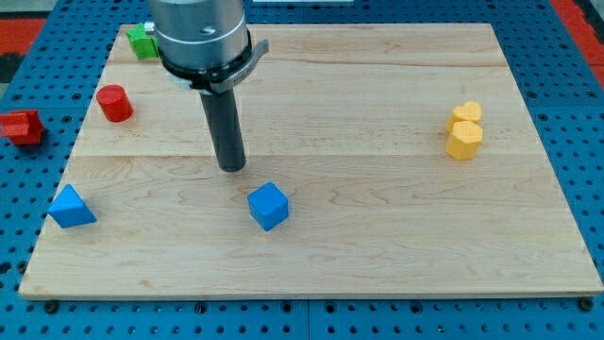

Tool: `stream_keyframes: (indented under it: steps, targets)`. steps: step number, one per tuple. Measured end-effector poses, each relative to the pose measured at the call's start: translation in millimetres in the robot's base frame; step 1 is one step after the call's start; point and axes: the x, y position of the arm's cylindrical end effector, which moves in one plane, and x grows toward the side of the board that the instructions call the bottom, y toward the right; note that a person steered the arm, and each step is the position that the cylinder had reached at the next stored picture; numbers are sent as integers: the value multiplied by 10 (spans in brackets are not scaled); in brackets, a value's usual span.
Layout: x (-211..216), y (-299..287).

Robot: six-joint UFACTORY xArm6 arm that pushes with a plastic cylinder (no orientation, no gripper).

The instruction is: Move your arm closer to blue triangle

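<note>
The blue triangle (71, 207) lies near the left edge of the wooden board (377, 246), toward the view's bottom. My tip (231, 168) rests on the board well to the right of it and slightly higher in the view. A blue cube (268, 206) sits just below and right of my tip, apart from it.
A red cylinder (114, 103) stands at the upper left of the board. A green block (143, 42) sits at the top left, partly behind the arm. Another red block (22, 127) lies off the board at the left. Two yellow blocks (464, 131) touch each other at the right.
</note>
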Motion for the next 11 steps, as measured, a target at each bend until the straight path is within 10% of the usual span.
stream_keyframes:
  steps: [6, 9, 11]
  targets:
    - [-642, -466]
    - [-3, -2104]
    - [568, -1921]
